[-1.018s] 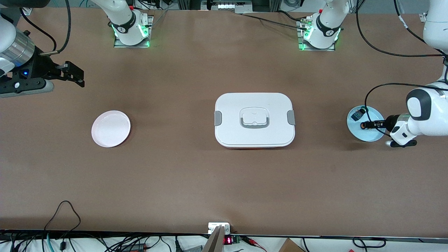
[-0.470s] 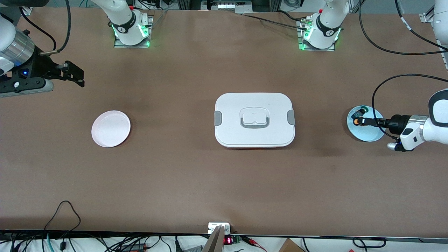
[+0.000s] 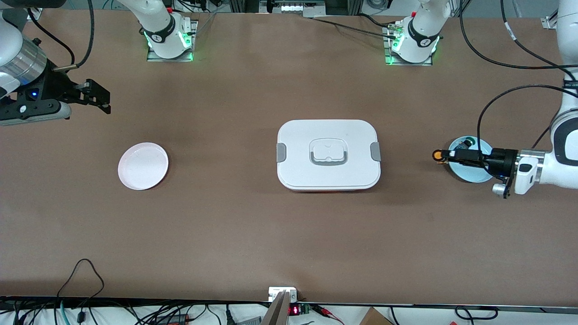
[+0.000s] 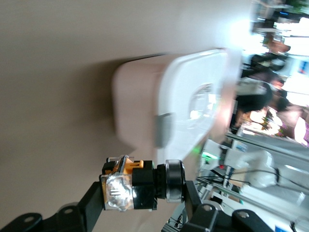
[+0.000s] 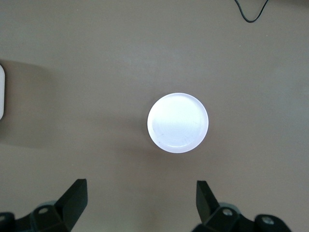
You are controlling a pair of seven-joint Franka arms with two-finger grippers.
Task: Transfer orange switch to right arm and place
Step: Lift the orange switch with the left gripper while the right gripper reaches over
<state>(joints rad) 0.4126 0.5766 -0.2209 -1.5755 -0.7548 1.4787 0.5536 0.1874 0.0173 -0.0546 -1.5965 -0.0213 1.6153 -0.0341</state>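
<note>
Lifted clear of the blue plate (image 3: 474,174), the orange switch (image 3: 437,155) now hangs past that plate's rim, over bare desk (image 3: 289,234) toward the white lidded box (image 3: 328,155); a second ago it sat low over the plate's middle, and half a second ago it was only at the plate's edge. The left gripper (image 3: 445,156) has swung from pointing nearly straight down to a steep tilt, its fingers clamped tight on the switch's body with the orange cap leading. That reads as the pickup being done and the carry toward the handover under way. The green-capped switch (image 3: 467,143) remains on the blue plate. The right gripper (image 3: 99,97) waits over the right arm's end of the desk, barely shifted, fingers spread wide and holding nothing, so the transfer itself is not yet begun. The left wrist view adds what the front view cannot: the switch (image 4: 133,183) held crosswise between the fingers (image 4: 91,205), its black body, metal collar and tan-orange side visible, with the box ahead. The right wrist view shows the empty pink plate (image 5: 178,123) lying directly under the open gripper (image 5: 140,203), the likely place for the switch.
</note>
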